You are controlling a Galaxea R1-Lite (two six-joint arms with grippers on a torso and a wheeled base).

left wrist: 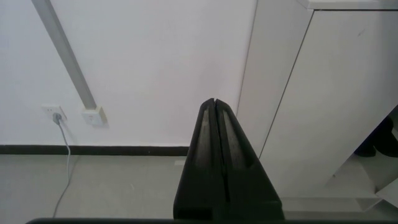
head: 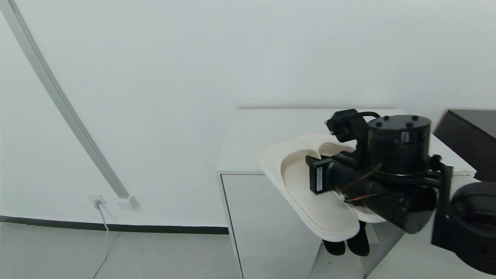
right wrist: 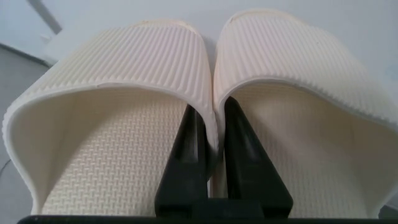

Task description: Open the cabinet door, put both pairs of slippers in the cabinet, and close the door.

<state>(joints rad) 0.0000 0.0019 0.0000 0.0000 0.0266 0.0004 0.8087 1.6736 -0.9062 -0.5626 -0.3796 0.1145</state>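
Here the right gripper (right wrist: pixel 213 115) pinches the touching inner walls of 2 cream slippers (head: pixel 310 201), held near the top front edge of the white cabinet (head: pixel 267 217); the left gripper (left wrist: pixel 214 109) has its fingers pressed together, empty.

The right arm (head: pixel 387 186), at the right centre of the head view, is matte black: a squat cylindrical joint (head: pixel 399 139) with round screws in its flat top, a black cable (head: pixel 368 114) looped above, thin copper-coloured wires (head: pixel 362 179), and a pale label (head: pixel 318 175). The left gripper (left wrist: pixel 214 107) and right gripper (right wrist: pixel 212 111) have black, wedge-shaped fingers tapering to narrow tips.
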